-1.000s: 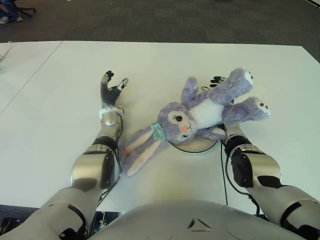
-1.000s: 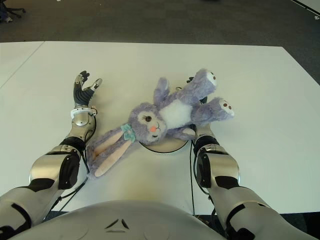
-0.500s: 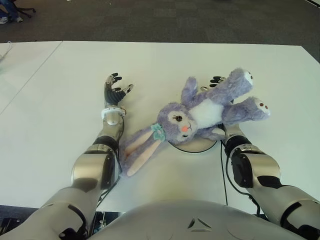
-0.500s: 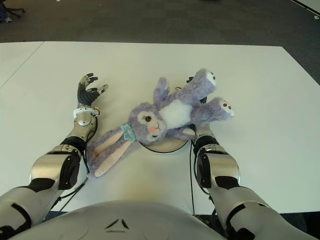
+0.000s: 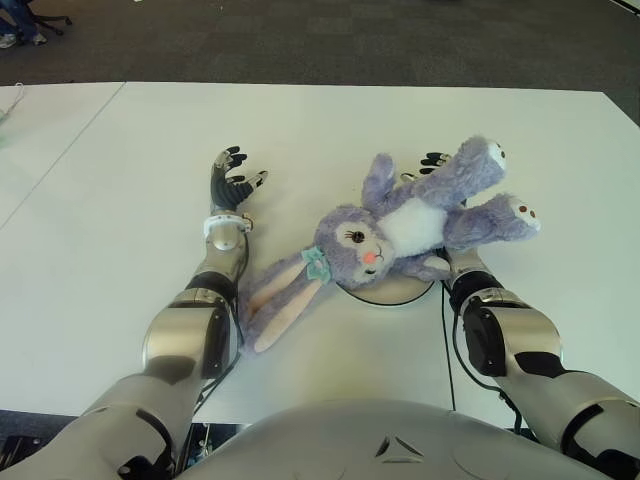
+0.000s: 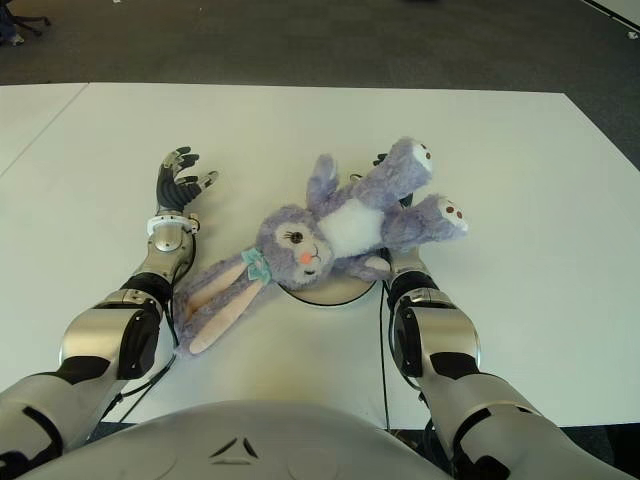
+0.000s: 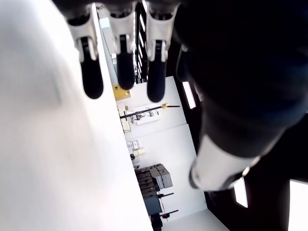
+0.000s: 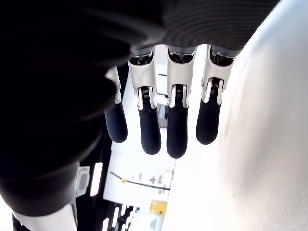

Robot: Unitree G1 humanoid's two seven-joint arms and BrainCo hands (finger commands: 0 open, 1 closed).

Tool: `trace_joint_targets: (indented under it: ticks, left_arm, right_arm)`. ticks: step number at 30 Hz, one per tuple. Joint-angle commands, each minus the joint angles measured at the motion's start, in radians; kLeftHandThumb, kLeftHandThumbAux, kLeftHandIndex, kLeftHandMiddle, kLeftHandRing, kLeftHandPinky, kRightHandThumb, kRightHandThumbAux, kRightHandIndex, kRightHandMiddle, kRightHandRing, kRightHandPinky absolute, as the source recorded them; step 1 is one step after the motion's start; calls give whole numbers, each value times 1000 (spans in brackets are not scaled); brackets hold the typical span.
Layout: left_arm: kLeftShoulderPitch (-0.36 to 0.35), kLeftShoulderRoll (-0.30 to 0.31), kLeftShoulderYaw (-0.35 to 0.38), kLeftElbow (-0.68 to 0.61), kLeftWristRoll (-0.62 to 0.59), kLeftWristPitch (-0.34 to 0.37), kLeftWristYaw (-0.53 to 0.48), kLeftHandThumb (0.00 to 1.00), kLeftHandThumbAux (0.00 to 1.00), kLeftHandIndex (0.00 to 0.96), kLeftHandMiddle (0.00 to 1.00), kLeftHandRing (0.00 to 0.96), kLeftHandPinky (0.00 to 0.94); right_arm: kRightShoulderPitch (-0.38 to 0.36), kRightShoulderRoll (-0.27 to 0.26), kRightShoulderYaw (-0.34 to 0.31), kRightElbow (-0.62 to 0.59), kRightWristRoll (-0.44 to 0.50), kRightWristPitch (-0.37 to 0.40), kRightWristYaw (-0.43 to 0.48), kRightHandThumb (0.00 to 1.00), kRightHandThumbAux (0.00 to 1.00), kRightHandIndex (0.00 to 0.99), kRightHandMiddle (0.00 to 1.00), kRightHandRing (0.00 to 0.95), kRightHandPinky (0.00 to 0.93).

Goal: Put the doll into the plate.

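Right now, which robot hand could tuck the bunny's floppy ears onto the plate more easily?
Probably the left hand: it is open on the side where the doll trails its ears off the plate. The right hand is mostly hidden behind it.

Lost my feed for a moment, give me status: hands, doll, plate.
Left hand open, left of the doll. Right hand open, holding nothing, mostly hidden behind doll. Doll lies across plate, ears trailing onto table. Nothing in the way.

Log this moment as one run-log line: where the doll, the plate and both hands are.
doll: lying across plate, ears trailing onto table | left hand: open, left of doll | right hand: open, mostly hidden behind doll
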Motion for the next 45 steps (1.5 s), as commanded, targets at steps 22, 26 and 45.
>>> trace_joint_targets:
  ticks: [22, 26, 45]
  left_arm:
    - [212, -79, -33, 113, 25, 61, -15, 85, 880, 219, 289, 301, 311]
    - [211, -80, -31, 113, 22, 63, -21, 91, 884, 220, 286, 298, 309]
    - [207, -83, -8, 112, -1, 66, -50, 135, 858, 204, 270, 289, 304]
  right_arm:
    - [201, 61, 7, 132, 4, 119, 13, 5, 839, 271, 328, 335, 323]
    - [202, 61, 2, 132, 10, 113, 23, 12, 842, 271, 329, 337, 325]
    - [205, 63, -9, 130, 6, 96, 29, 9, 830, 271, 326, 335, 317]
